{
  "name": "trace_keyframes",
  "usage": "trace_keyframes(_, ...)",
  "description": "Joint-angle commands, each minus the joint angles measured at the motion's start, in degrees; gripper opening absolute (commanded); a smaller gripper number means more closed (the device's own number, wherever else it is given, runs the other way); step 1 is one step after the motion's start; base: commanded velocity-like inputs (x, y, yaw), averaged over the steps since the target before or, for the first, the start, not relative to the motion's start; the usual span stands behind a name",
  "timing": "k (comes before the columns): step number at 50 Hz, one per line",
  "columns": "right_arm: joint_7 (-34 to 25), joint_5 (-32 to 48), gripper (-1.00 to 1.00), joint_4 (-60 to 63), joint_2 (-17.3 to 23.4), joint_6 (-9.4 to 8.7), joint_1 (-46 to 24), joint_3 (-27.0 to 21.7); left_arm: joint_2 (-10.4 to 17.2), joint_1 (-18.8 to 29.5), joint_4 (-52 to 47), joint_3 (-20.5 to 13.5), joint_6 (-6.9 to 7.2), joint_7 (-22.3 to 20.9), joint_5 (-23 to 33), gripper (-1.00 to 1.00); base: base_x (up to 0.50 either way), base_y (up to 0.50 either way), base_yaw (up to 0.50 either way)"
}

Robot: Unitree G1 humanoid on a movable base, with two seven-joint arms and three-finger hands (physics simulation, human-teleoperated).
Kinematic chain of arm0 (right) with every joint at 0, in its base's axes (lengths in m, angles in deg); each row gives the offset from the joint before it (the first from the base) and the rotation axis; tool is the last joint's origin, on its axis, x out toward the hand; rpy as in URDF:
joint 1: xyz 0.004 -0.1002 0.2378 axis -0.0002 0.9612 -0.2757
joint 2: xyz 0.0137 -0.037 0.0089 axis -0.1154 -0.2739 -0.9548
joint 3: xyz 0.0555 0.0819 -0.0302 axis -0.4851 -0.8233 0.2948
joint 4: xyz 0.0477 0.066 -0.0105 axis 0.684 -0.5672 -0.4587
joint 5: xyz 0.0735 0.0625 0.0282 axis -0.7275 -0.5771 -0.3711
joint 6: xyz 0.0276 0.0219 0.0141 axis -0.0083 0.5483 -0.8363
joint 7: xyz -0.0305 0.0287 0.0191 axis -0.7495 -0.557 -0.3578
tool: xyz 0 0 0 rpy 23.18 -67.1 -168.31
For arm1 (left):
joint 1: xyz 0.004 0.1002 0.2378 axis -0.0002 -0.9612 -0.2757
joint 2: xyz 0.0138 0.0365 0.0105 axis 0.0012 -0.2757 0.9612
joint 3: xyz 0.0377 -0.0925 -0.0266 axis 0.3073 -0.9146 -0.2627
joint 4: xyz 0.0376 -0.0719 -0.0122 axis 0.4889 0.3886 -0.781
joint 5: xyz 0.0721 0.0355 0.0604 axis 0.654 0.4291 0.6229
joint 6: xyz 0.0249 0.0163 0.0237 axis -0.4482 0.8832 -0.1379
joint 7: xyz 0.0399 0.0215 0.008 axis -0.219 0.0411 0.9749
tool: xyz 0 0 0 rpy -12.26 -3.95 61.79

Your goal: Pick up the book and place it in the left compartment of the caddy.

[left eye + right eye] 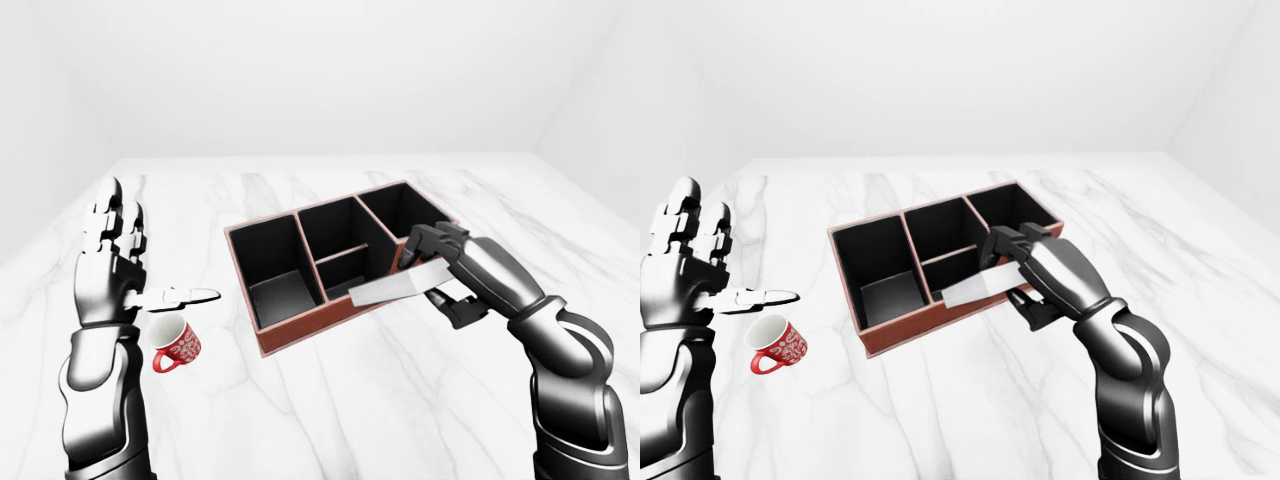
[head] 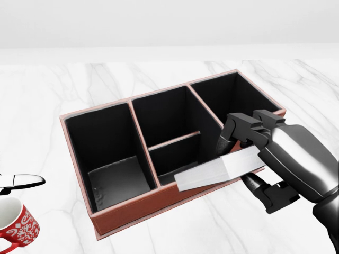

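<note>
The caddy point(image 2: 159, 203) is a reddish-brown box with black insides and three sections; its left compartment point(image 2: 108, 159) is wide and holds nothing. The book point(image 2: 217, 170), seen by its pale grey page edge, lies tilted over the caddy's low near wall, in front of the middle section. My right hand point(image 2: 253, 159) is shut on the book's right end, fingers over the top and thumb below. My left hand point(image 1: 125, 262) is raised at the left of the left-eye view, fingers spread and open, well apart from the caddy.
A red patterned mug point(image 1: 176, 346) stands on the white marble table point(image 1: 380, 400) just below my left hand, left of the caddy. The middle section has a low divider point(image 2: 175, 140). Bare marble lies around the caddy.
</note>
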Motion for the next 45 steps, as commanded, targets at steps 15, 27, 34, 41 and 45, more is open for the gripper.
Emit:
trace_keyframes(15, 0.01, -1.06, -1.00, 6.45, -2.78, -2.33, -5.35, 4.96, -0.28, -0.64, -0.03, -0.36, 0.00, -0.29, -0.43, 1.00, 0.00, 0.00, 0.00)
trace_keyframes(27, 0.01, 0.32, -1.00, 3.84, -5.38, -6.06, -12.46, 10.29, -0.54, -1.22, -0.70, -0.60, 0.00, -0.51, -0.89, 1.00, 0.00, 0.00, 0.00)
trace_keyframes(34, 0.01, 1.63, -1.00, 0.13, -7.75, -5.81, -15.61, 13.33, -0.64, -1.51, -1.63, -0.78, 0.00, -0.64, -1.02, 1.00, 0.00, 0.00, 0.00)
trace_keyframes(41, 0.01, 3.08, -1.00, -3.90, -9.91, -4.14, -18.15, 15.65, -0.79, -1.66, -1.70, -0.98, 0.00, -0.82, -1.11, 1.00, 0.00, 0.00, 0.00)
trace_keyframes(45, 0.01, 4.55, -1.00, -7.30, -11.36, -2.38, -19.85, 17.01, -0.80, -1.75, -1.75, -1.07, 0.00, -0.95, -1.21, 1.00, 0.00, 0.00, 0.00)
